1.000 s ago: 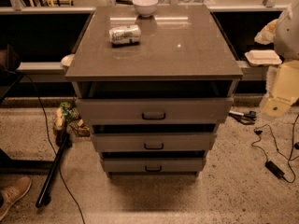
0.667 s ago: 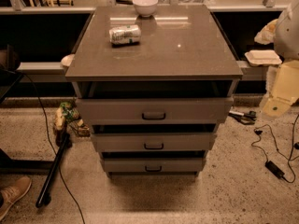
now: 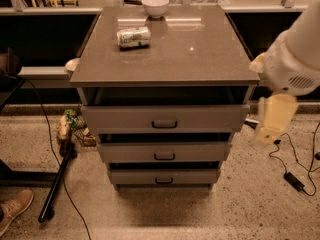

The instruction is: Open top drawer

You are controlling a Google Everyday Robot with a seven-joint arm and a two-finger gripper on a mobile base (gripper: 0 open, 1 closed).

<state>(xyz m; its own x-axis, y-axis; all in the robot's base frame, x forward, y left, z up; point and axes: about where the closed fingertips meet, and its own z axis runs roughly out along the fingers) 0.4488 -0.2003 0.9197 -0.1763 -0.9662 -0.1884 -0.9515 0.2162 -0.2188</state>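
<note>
The top drawer [image 3: 165,118] is the widest of three grey drawers under a grey-brown cabinet top [image 3: 200,54]. Its front has a small dark pull handle [image 3: 164,124] at the centre. The front stands a little out from the cabinet, with a dark gap above it. My gripper [image 3: 272,120] hangs from the white arm [image 3: 295,64] to the right of the cabinet, level with the top drawer's right end and apart from the handle.
A tipped can [image 3: 133,37] and a white bowl [image 3: 155,6] sit on the cabinet top. The middle drawer [image 3: 165,152] and bottom drawer [image 3: 164,177] are below. Cables and a power brick [image 3: 294,180] lie on the floor at the right; a black pole [image 3: 57,181] and a shoe [image 3: 15,209] at the left.
My arm and gripper have moved left and slightly down, closer to the cabinet's right side. The drawers look unchanged.
</note>
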